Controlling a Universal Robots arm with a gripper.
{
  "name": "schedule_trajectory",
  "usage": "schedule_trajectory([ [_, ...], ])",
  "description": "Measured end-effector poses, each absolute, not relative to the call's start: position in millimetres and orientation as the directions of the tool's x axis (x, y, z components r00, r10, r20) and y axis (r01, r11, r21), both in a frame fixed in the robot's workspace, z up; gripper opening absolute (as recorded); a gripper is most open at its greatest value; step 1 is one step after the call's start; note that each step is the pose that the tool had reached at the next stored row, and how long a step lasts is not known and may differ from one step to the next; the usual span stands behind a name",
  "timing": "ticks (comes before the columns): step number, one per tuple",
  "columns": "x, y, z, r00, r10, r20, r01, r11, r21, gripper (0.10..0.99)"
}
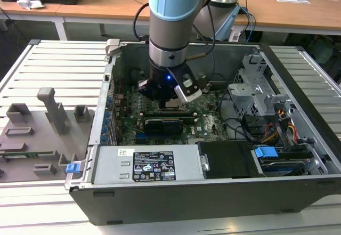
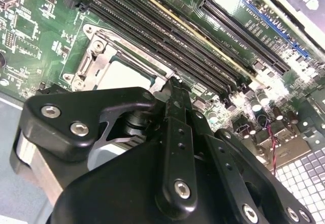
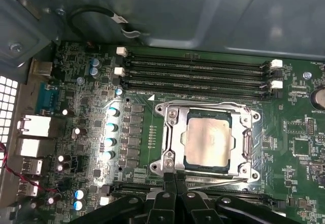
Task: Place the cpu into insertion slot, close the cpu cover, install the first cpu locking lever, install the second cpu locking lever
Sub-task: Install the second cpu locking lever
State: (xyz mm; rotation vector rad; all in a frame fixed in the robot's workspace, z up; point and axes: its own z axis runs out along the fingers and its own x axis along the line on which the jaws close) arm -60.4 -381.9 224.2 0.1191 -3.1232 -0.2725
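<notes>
The small silvery-grey square cpu (image 3: 209,138) is being framed by the closed thin silvery metal cpu cover (image 3: 170,137), the black end effector (image 3: 175,179) being kept clenched, empty, at the cover's edge.

A pale slatted metal worktop (image 1: 58,64) carries the open computer case (image 1: 213,181), with grey fixtures (image 1: 42,123) beside the case and wooden desks (image 1: 298,14) behind it.
</notes>
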Motion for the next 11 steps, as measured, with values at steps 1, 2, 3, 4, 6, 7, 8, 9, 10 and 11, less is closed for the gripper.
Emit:
schedule_trajectory([
  [1, -61, -382, 224, -0.997, -0.076, -0.003, -0.075, 0.981, 0.178, 0.106],
  [2, -61, -383, 224, -0.997, -0.076, -0.003, -0.075, 0.980, 0.182, 0.106],
  [3, -62, -384, 224, -0.997, -0.076, -0.003, -0.075, 0.979, 0.187, 0.106],
  [4, -63, -385, 224, -0.997, -0.076, -0.004, -0.075, 0.978, 0.192, 0.106],
  [6, -63, -395, 224, -0.997, -0.076, -0.005, -0.075, 0.974, 0.212, 0.106],
  [7, -64, -398, 224, -0.997, -0.076, -0.006, -0.075, 0.972, 0.223, 0.106],
  [8, -64, -398, 224, -0.997, -0.076, -0.006, -0.075, 0.971, 0.225, 0.106],
  [9, -64, -398, 223, -0.997, -0.076, -0.007, -0.075, 0.971, 0.227, 0.106],
  [10, -65, -398, 223, -0.997, -0.075, -0.007, -0.075, 0.970, 0.231, 0.106],
  [11, -65, -398, 222, -0.997, -0.076, -0.007, -0.075, 0.970, 0.232, 0.106],
])
